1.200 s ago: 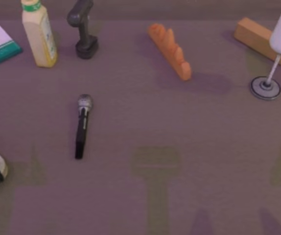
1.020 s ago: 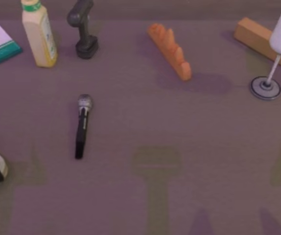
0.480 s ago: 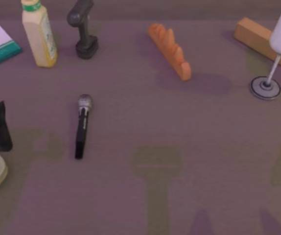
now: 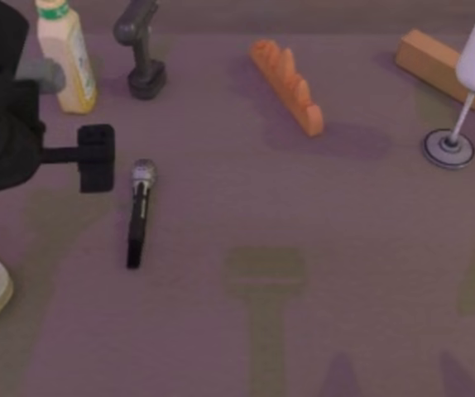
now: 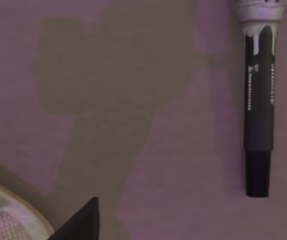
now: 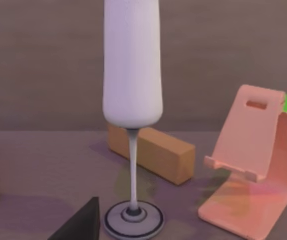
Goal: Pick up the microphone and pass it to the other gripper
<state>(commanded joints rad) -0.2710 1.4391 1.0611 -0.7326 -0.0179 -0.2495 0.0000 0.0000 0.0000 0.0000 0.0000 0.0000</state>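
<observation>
From above, the microphone point(image 4: 140, 213) lies flat on the purple table point(image 4: 345, 248), silver mesh head pointing toward the dark grey tool on a round base point(image 4: 141, 48) at the far edge, handle trailing the other way; nothing has hold of it, so the pick-up is not yet done and the hand-over lies wholly ahead. The left arm point(image 4: 6, 124) reaches in from the left, and the black block at its end point(image 4: 95, 157) sits just beside the microphone's head, on its left, not touching it. Also beyond the microphone stand a cream bottle with a green cap point(image 4: 65, 58), an orange ridged piece point(image 4: 287, 87) well off to its right, and farther right again a wooden block point(image 4: 432, 59) and a tall white stemmed glass point(image 4: 469, 83). Over to the left wrist view: the microphone's handle shows on the table, its head cut off by the top edge, with a round pale-rimmed object in the lower left corner and one black fingertip point(image 5: 81, 222) beside it; with only that tip showing, I cannot tell how wide the left gripper stands, but it plainly holds nothing. The right wrist view looks nowhere near the microphone: it shows the stemmed glass point(image 6: 132, 100), the wooden block point(image 6: 153, 152) behind it and a pink phone stand point(image 6: 253, 165) beside it, with one dark fingertip point(image 6: 81, 222) at the edge. The right arm looks parked well away from the microphone, its grip not shown. My read: approach under way, grasp, lift and pass all left to do.
</observation>
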